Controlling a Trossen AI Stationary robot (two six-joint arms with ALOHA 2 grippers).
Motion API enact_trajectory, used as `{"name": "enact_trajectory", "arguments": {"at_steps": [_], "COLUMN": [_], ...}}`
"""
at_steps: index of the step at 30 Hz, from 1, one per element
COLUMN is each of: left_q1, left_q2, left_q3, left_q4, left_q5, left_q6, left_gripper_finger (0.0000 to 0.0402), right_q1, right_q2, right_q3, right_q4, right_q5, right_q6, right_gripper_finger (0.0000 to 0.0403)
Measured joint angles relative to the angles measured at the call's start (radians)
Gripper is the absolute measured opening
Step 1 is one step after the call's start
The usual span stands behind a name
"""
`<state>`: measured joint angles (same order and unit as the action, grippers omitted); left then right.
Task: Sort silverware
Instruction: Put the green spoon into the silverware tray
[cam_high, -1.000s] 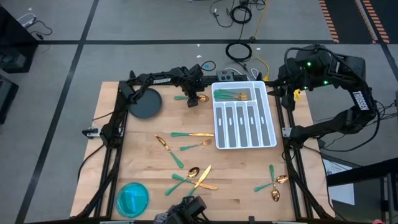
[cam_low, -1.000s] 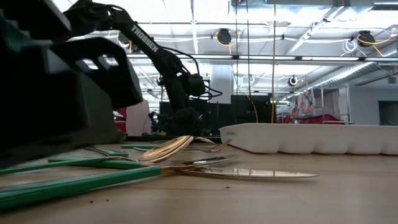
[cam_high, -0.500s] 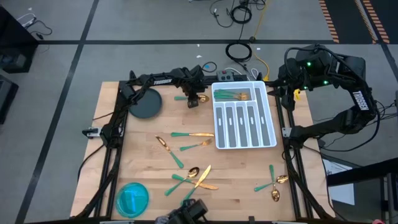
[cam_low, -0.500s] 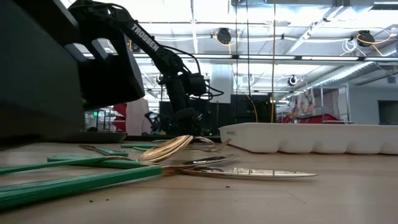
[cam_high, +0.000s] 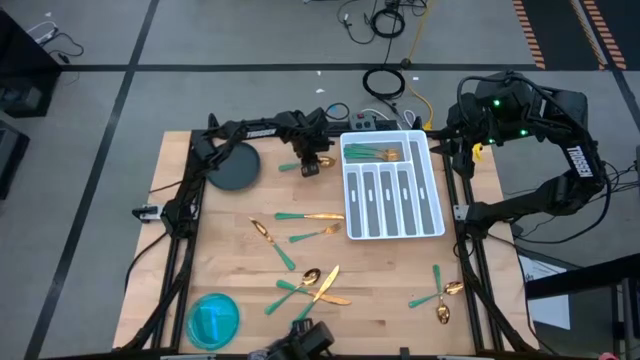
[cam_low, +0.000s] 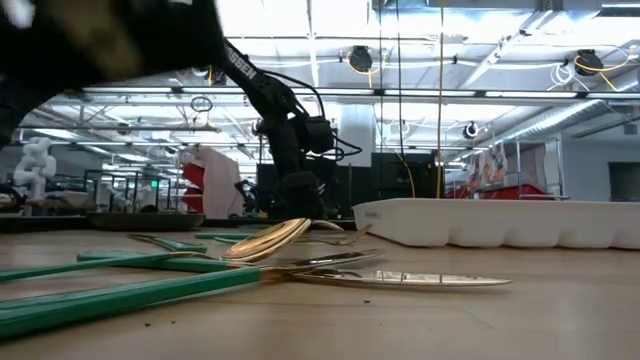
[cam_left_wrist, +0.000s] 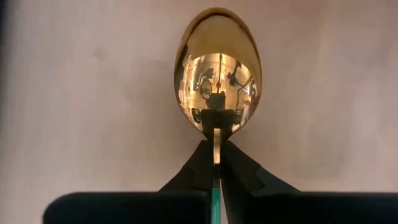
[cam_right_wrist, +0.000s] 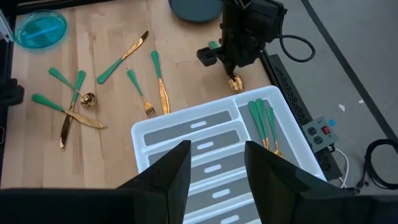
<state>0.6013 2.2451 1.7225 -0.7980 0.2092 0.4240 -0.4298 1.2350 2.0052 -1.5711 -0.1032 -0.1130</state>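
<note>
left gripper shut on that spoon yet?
Shut: the left gripper fingers pinch the spoon at its neck, below the gold bowl.

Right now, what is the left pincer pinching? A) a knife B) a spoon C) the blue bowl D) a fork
B: in the left wrist view the left pincer is shut on the neck of a spoon, just below its round gold bowl.

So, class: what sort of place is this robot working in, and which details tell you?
Probably a robotics lab or workshop hall: a bare wooden table on a taped concrete floor, loose cables, and high industrial ceiling lights.
</note>
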Motion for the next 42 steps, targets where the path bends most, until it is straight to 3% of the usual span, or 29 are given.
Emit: {"name": "enact_trajectory", "arguments": {"at_steps": [9, 15, 20, 27, 35, 42], "left_q1": [0.001, -0.023, -0.045, -0.085, -0.123, -0.155], "left_q2": [-0.147, -0.319, -0.48, -0.63, -0.655, -0.655], "left_q3": [0.001, 0.003, 0.005, 0.006, 0.006, 0.006], "left_q4": [-0.071, -0.089, -0.084, -0.034, -0.039, 0.03], "left_q5": [-0.027, 0.008, 0.116, 0.374, 0.652, 0.717], "left_q6": [-0.003, -0.066, -0.134, -0.216, -0.273, -0.307], "left_gripper_finger": [0.0014, 0.0014, 0.0013, 0.0013, 0.0013, 0.0013], "right_q1": [0.0, 0.0, 0.0, 0.054, 0.194, 0.285], "right_q2": [0.0, 0.022, 0.055, 0.138, 0.197, 0.213], "right_q3": [0.0, 0.0, 0.0, 0.0, 0.0, 0.0], "right_q4": [0.0, 0.023, 0.087, 0.154, 0.329, 0.465], "right_q5": [0.001, -0.001, -0.001, -0.002, -0.001, 0.027], "right_q6": [-0.006, -0.045, -0.136, -0.291, -0.446, -0.502], "right_gripper_finger": [0.0144, 0.0144, 0.0144, 0.0144, 0.0144, 0.0144]}}
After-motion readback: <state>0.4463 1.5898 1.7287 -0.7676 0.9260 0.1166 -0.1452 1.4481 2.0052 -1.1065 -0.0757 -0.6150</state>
